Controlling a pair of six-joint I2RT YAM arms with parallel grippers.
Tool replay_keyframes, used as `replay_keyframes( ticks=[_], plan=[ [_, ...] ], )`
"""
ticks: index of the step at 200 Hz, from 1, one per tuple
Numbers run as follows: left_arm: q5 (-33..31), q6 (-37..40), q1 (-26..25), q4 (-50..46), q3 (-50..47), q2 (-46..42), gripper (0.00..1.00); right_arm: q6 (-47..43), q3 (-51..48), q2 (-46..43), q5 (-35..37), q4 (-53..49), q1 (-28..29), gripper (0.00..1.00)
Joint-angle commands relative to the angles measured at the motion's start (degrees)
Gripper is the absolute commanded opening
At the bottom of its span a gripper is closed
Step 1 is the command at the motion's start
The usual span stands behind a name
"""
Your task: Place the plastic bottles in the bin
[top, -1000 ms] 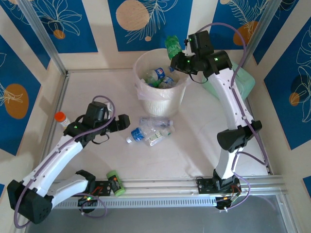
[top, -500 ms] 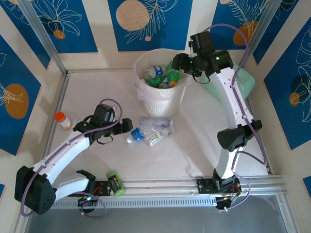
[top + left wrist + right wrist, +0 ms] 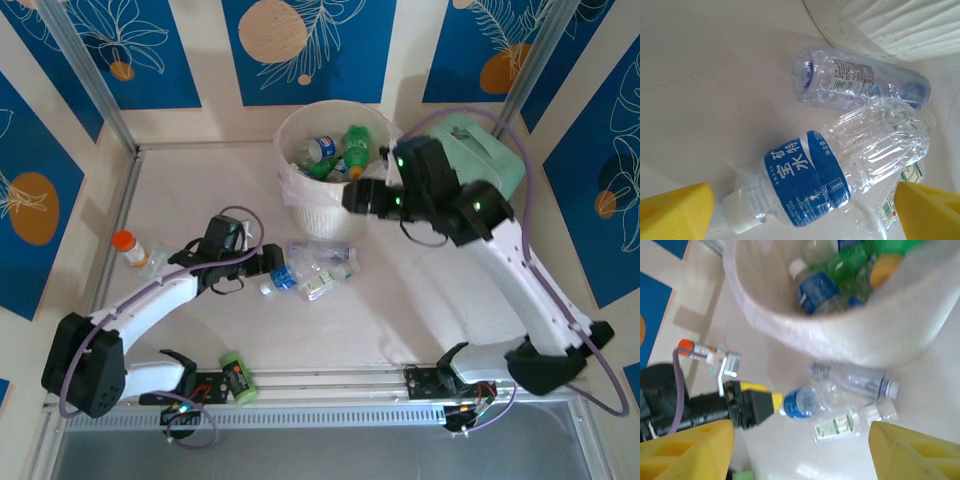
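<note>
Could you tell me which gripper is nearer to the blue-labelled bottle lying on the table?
Left. The left gripper is open right at the blue-labelled bottle's cap end; the right gripper is open beside the bin, farther off.

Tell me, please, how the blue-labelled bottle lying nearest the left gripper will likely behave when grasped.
The blue-labelled bottle looks empty, so probably light. Its ribbed, dented clear wall may buckle when squeezed. Lying on its side on the table, it could roll if nudged.

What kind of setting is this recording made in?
Probably a staged robot test booth: a white table fenced by metal rails, blue leaf-print wall panels, and a bin beside loose bottles.
</note>
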Motion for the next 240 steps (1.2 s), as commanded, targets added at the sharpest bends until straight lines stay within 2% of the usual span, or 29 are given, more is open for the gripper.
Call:
replay_keyframes(
  ticks=[1, 23, 54, 93, 191, 208, 240],
  plan=[
    [4.2, -1.3, 0.2, 7.2, -1.3, 2.6, 0.91, 5.5, -10.0, -6.5, 1.2, 3.1, 2.3, 0.74],
    [4.5, -1.0, 0.1, 8.8, -1.1, 4.9, 0.90, 9.2, -17.7, -12.2, 0.7, 3.3, 3.8, 0.76],
    [5.0, -0.3, -0.3, 9.4, -0.1, 8.0, 0.90, 11.8, -22.7, -16.6, 0.8, 3.0, 4.3, 0.77],
    [5.5, -0.8, -3.1, 8.8, 0.4, 9.9, 0.81, 12.0, -23.2, -17.1, 1.1, 2.7, 4.2, 0.78],
    [7.4, 4.4, -10.2, -4.1, 3.8, 7.4, 0.79, 11.4, -24.9, -17.2, -0.5, 4.1, 3.2, 0.79],
    [5.9, 6.3, -11.1, -6.5, 5.8, 8.6, 0.79, 11.6, -25.2, -17.2, -0.8, 4.4, 3.1, 0.80],
    [-0.9, 10.0, -11.9, -10.6, 9.0, 12.7, 0.81, 11.7, -25.5, -17.1, -1.0, 4.7, 2.9, 0.80]
  ],
)
